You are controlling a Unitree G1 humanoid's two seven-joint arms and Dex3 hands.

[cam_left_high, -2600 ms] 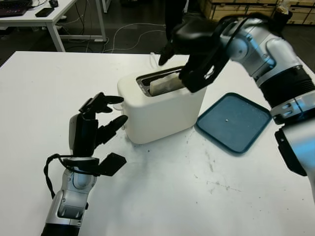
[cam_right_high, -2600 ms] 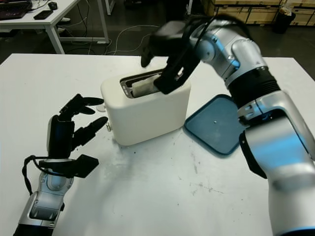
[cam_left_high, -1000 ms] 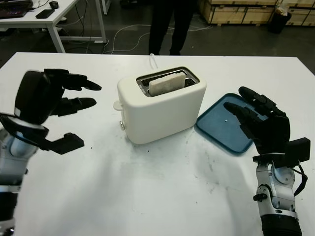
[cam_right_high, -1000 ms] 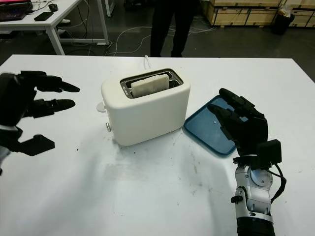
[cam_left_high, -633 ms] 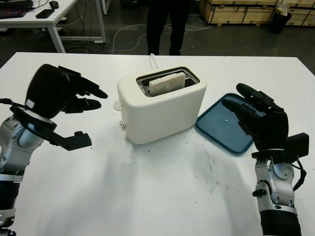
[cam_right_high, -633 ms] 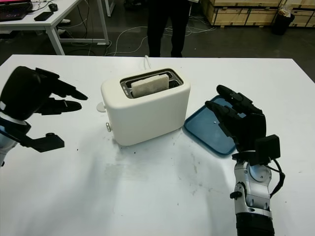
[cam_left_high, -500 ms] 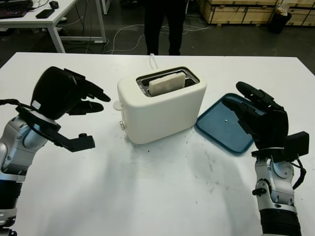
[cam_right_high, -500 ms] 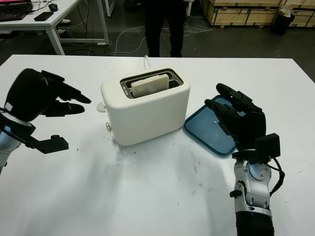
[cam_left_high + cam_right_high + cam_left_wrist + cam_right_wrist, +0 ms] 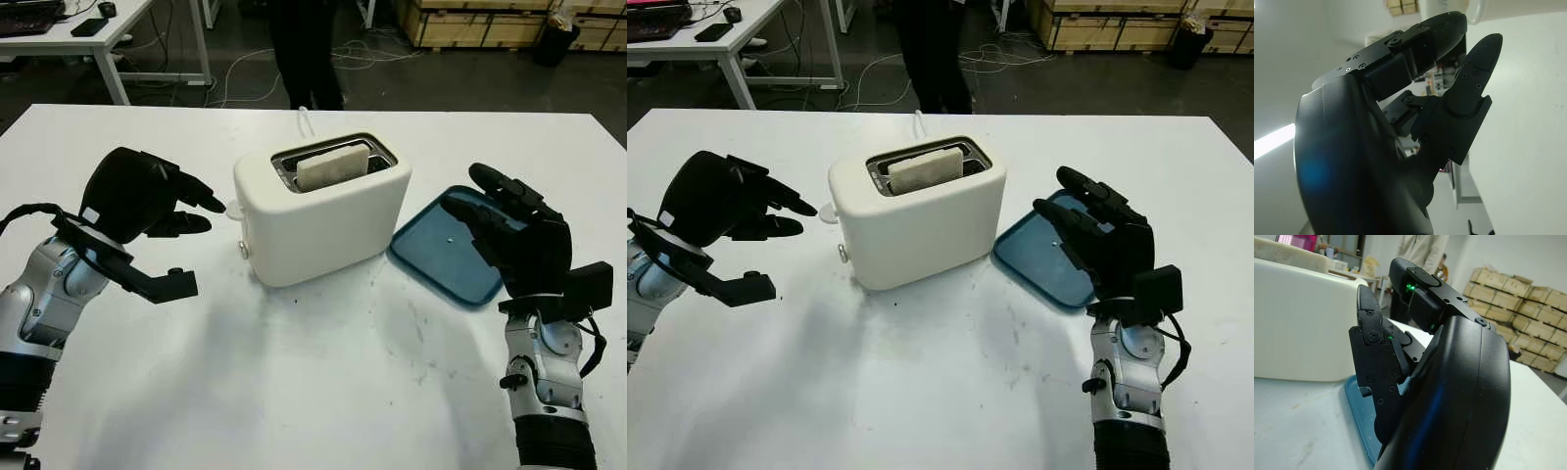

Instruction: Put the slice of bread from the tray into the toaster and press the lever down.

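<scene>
A white toaster [image 9: 323, 220] stands mid-table with a slice of bread [image 9: 333, 166] upright in its slot, the top edge sticking out. Its small white lever knob [image 9: 233, 209] projects from the left end, high up. My left hand [image 9: 201, 213] is open just left of that knob, fingertips pointing at it with a small gap. The blue tray [image 9: 436, 257] lies bare to the right of the toaster. My right hand [image 9: 495, 211] is open, raised over the tray's right edge. In the right wrist view the toaster [image 9: 1298, 323] and the tray [image 9: 1359, 406] sit beyond my fingers [image 9: 1374, 347].
A person's legs [image 9: 304, 49] stand behind the table's far edge, and a white cable [image 9: 306, 119] trails off behind the toaster. A second desk [image 9: 88, 29] is at the far left, wooden crates [image 9: 470, 20] at the back right. The white table [image 9: 343, 392] is scuffed in front.
My right hand has left the toaster slot and settled over the tray. My left hand drew back, then moved toward the lever knob. The person behind shifted left.
</scene>
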